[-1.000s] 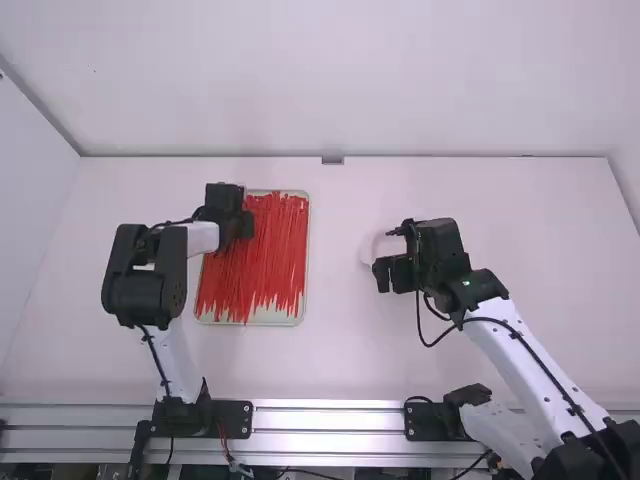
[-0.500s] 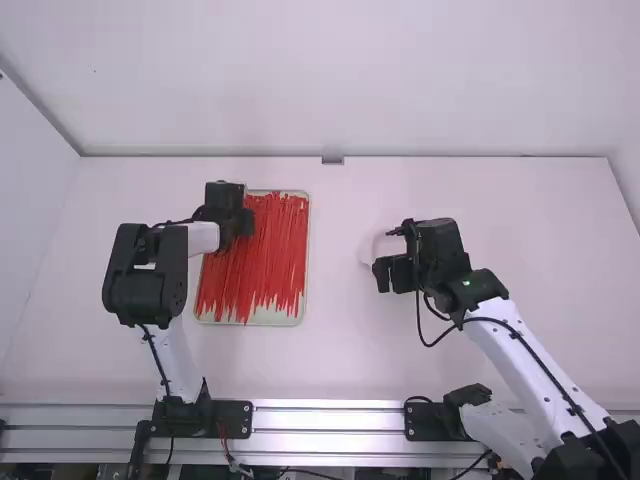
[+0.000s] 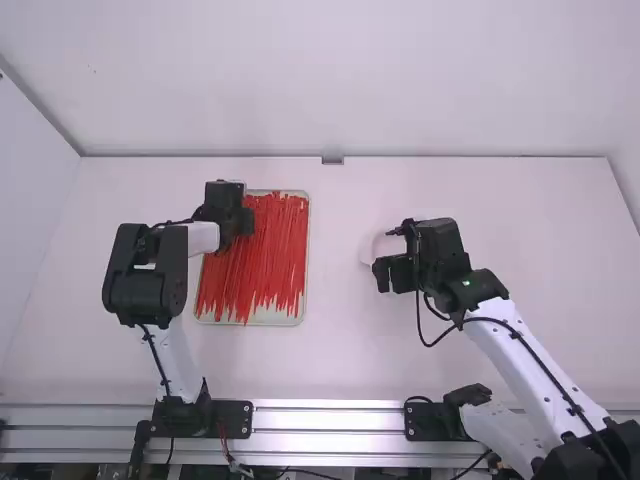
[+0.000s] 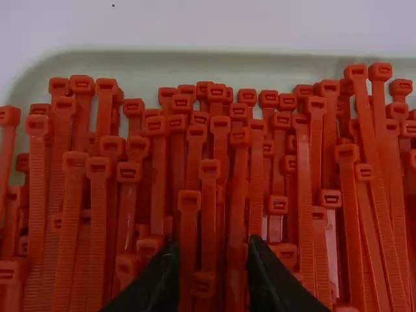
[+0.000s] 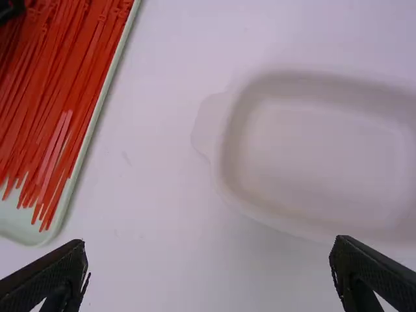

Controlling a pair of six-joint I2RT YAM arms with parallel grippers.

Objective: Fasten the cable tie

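A heap of red cable ties (image 3: 255, 260) lies in a pale green tray (image 3: 300, 300) left of the table's middle. My left gripper (image 3: 228, 215) hovers over the heap's far left end. In the left wrist view its fingers (image 4: 162, 279) stand open just above the ties' square heads (image 4: 208, 169), with a few ties between the tips and nothing gripped. My right gripper (image 3: 392, 272) hangs open right of the tray, over bare table beside a white dish (image 5: 312, 156). The tray's corner and tie tips (image 5: 52, 110) appear in the right wrist view.
The shallow white dish (image 3: 375, 245) sits just beyond the right gripper, between the tray and the right arm. A wall closes the table's far edge, with a small grey bracket (image 3: 332, 158) at its middle. Open tabletop lies to the right and in front.
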